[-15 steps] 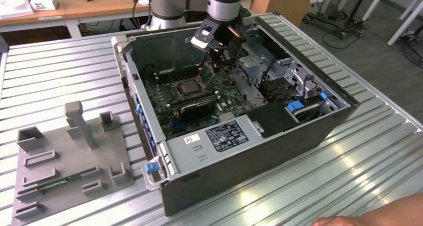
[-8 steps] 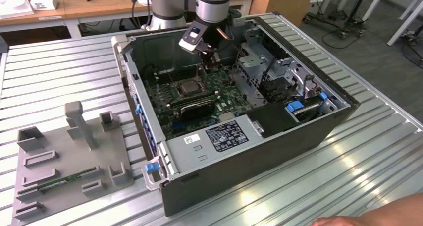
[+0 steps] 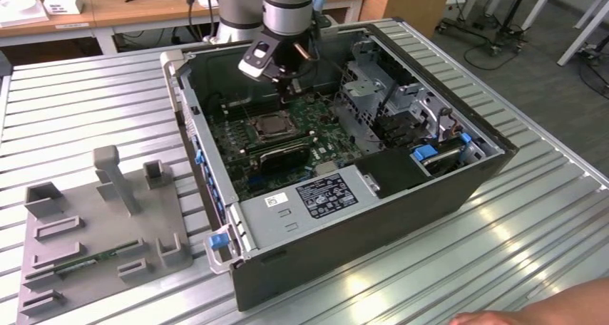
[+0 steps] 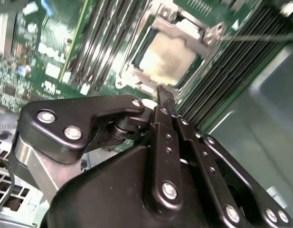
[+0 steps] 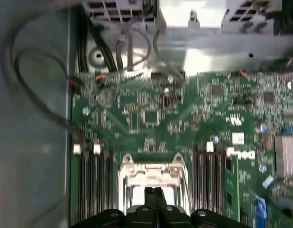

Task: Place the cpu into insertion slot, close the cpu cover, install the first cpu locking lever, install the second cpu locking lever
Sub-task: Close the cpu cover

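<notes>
The gripper (image 3: 288, 90) hangs just above the insertion slot (image 3: 271, 127) inside the open computer case (image 3: 381, 239) — its fingers (image 4: 165, 102) pressed together, holding nothing. The cpu (image 4: 171, 59) sits in that slot (silvery top showing through the window), with the cpu cover (image 5: 153, 173) lying flat over it — memory slots (image 5: 94, 185) flank the slot.

Here's the silver-grey tubular metal arm (image 3: 285, 4), with a white boxy camera housing (image 3: 255, 58) bolted just above the matte black gripper (image 4: 164, 95). On that gripper: flat black linkage plates (image 4: 89, 123), round silver screw heads (image 4: 169, 190) dotted along them, and slim black fingers (image 5: 149, 197).
</notes>
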`<state>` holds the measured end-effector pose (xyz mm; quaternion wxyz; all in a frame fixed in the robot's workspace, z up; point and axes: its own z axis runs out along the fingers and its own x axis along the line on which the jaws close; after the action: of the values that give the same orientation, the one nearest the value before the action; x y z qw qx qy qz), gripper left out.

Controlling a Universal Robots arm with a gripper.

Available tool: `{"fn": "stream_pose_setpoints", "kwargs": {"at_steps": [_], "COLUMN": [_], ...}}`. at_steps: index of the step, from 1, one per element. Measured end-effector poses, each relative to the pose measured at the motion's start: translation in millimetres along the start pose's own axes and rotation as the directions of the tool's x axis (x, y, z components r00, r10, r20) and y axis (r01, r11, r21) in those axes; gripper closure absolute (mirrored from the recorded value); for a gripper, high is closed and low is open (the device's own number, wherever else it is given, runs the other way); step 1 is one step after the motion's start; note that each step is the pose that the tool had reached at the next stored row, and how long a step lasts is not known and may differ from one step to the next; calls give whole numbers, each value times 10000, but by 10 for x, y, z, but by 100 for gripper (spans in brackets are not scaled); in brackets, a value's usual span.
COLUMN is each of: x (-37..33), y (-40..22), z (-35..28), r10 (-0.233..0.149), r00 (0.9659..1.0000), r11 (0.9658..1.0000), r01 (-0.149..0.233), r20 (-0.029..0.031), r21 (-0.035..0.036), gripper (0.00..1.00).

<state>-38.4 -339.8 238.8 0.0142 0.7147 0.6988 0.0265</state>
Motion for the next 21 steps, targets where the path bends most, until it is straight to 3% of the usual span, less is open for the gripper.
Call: {"fn": "stream_pose_setpoints", "kwargs": {"at_steps": [4,12,21], "x": [-2,-5,-6], "y": [-110,-238,-294], "z": [-6,-12,-15], "r10": [1,0,1], "r00": [10000,10000,10000], "r11": [10000,10000,10000], "r01": [-1,0,-1], "r20": [-1,-2,-2], "r21": [-37,-75,-79], "gripper": [89,89,89]}}
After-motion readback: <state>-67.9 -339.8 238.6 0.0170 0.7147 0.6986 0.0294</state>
